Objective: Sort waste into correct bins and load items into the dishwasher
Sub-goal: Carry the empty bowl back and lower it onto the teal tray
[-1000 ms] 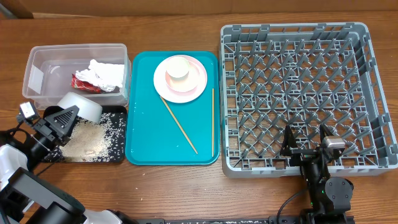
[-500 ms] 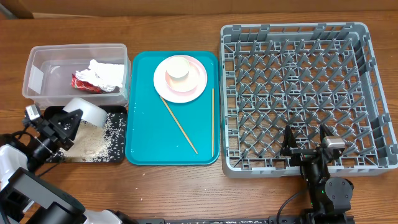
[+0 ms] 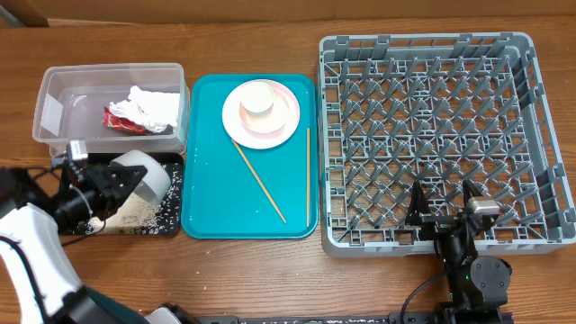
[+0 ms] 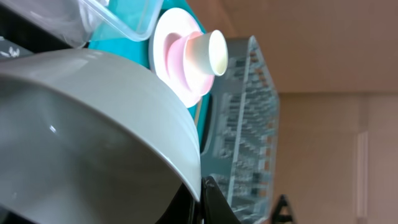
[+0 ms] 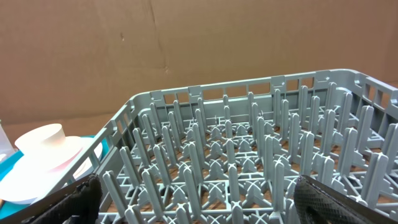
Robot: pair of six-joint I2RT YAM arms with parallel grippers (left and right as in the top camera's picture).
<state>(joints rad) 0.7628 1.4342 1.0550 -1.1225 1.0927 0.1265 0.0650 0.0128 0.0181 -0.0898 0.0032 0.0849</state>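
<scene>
Now the left claw [image 3: 112, 183] is clamped on the rim of a white bowl [image 3: 146, 174], holding it tipped on its side over the black tray [image 3: 174, 227] at the left front of the desk [image 3: 270, 270]. I cannot tell whether the bowl touches the tray. Loose rice [image 3: 135, 212] lies scattered on the tray under and beside the bowl. In the left wrist view the bowl [image 4: 93, 137] fills the lower left of the picture.

Just behind the black tray stands the clear tub [image 3: 45, 112], with a crumpled napkin [image 3: 155, 104] and a red wrapper [image 3: 121, 122] inside it.

The teal tray [image 3: 207, 202] sits between the tub and the rack [image 3: 533, 108]. On its far part rests the pink plate [image 3: 286, 121], with the cup [image 3: 259, 97] standing upright on it. The two chopsticks [image 3: 261, 182] lie apart on the teal tray, one slanting from the plate toward the front, the other straight along the right edge.

The right claw [image 3: 443, 205] is spread wide and holds nothing, sitting at the front wall of the rack, whose pegs carry no dishes.
</scene>
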